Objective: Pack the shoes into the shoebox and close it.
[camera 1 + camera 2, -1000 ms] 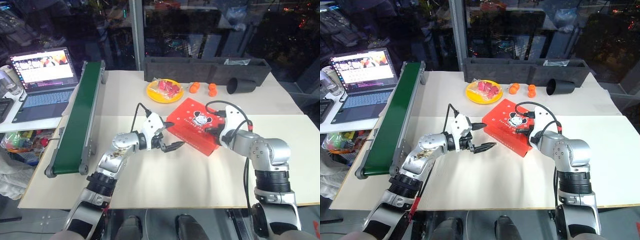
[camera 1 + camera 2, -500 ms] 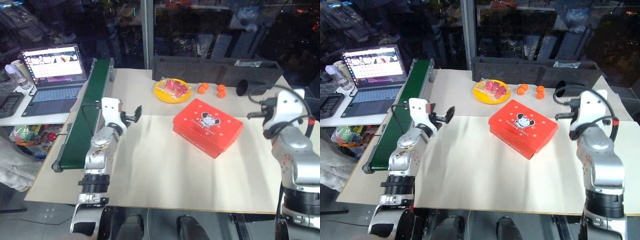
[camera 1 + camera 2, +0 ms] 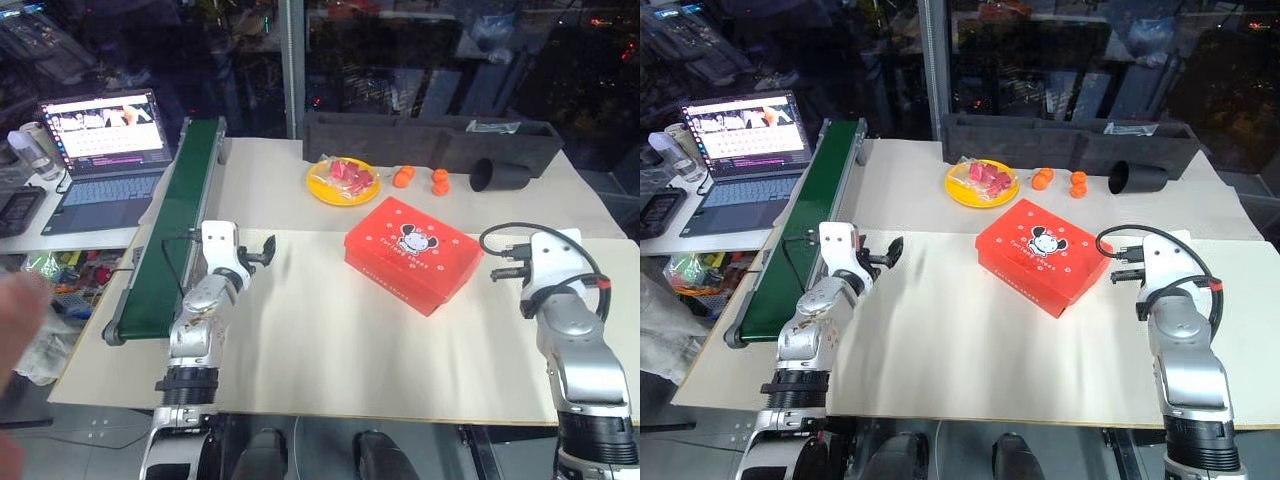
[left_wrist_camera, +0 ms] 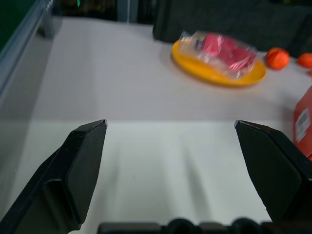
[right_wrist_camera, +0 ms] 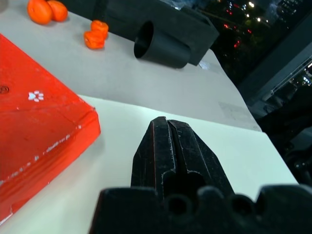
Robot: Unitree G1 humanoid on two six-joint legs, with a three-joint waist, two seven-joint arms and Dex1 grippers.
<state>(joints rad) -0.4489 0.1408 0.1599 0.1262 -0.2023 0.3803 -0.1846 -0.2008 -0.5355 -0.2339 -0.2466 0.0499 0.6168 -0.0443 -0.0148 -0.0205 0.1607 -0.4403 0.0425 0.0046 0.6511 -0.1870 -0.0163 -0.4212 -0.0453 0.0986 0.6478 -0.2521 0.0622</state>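
Note:
The red-orange shoebox [image 3: 415, 252] lies in the middle of the table with its lid down, the white mouse logo facing up. The shoes are hidden. My left gripper [image 3: 262, 252] hangs well to the box's left, near the green belt, open, with nothing between its black fingers [image 4: 83, 161]. My right gripper [image 3: 496, 273] sits just off the box's right end, apart from it, shut on nothing; in the right wrist view the closed fingertips [image 5: 165, 124] point past the box's red corner [image 5: 44, 126].
A green conveyor belt [image 3: 175, 220] runs along the left, with a laptop [image 3: 100, 150] beyond it. At the back stand a yellow plate of red pieces [image 3: 343, 180], small orange fruits [image 3: 404, 177], a tipped black cup [image 3: 495, 175] and a long black tray [image 3: 430, 140]. A person's blurred hand [image 3: 15, 310] shows at the left edge.
Both grippers have drawn away from the shoebox, the left one leftward, the right one rightward and higher. The box stays shut. A person's hand has come in at the left edge.

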